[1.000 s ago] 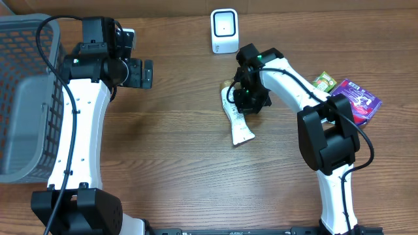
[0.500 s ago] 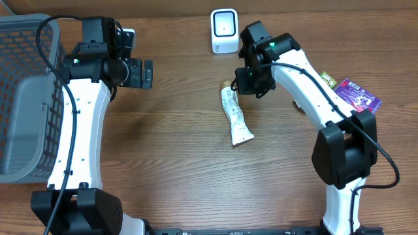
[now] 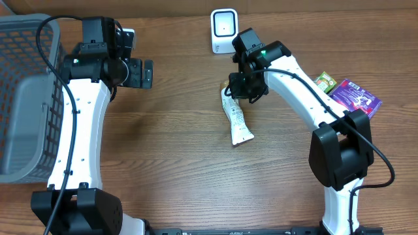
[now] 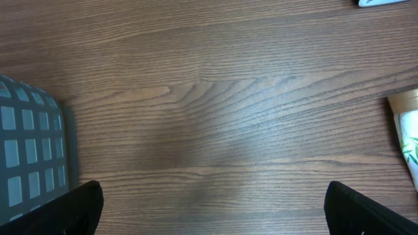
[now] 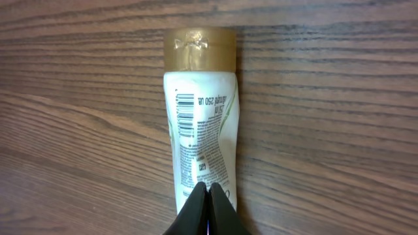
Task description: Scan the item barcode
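Right wrist cam: my right gripper [image 5: 208,192] is pinched shut on nothing, tips over the white tube [image 5: 199,130] lying flat on the table [image 5: 326,98] near the scanner [image 3: 224,31], barcode [image 5: 185,114] up. My left gripper [image 3: 145,73] is wide open and empty, well apart from it.

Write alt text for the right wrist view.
A white tube with a gold cap lies on the wooden table, cap toward the frame's top, a barcode along its left edge. The right pincer, shut, points at the tube's lower part from the bottom edge.
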